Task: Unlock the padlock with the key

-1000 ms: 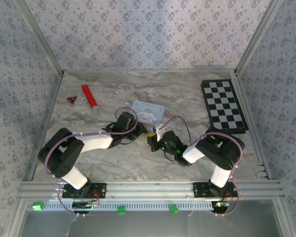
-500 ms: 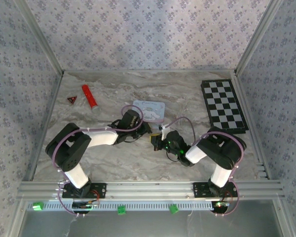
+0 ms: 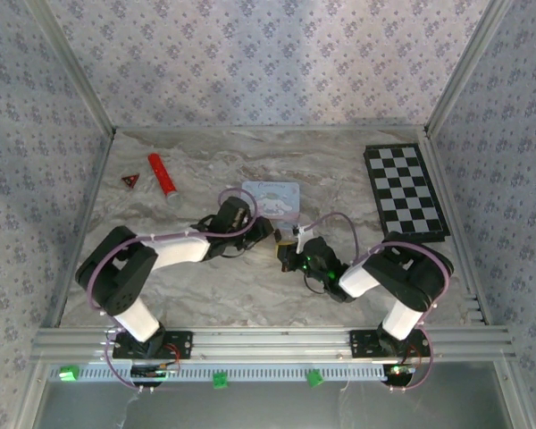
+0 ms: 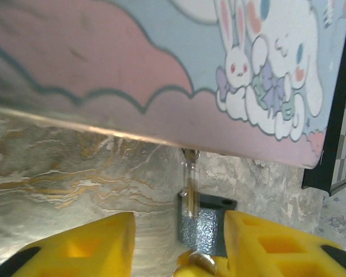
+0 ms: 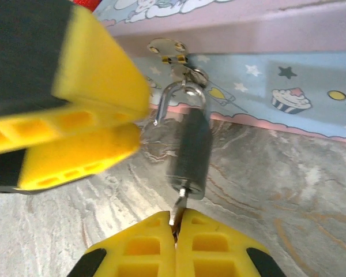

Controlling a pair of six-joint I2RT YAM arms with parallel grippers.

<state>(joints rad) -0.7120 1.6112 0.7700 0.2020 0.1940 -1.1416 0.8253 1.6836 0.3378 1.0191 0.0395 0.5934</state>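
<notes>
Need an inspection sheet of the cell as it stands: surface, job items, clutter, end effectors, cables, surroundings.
Surface: marble-pattern table, nothing spilled seen.
Job's things: padlock hooked by its shackle through the clasp of the tin; key in its keyhole.
Clutter: red cylinder, red triangle, chessboard, all apart from the work.
End effectors: left end effector open, fingers either side of the padlock; right end effector shut on the key.
Cables: purple cables loop over both arms.
Surroundings: patterned walls, metal rail at the near edge.
</notes>
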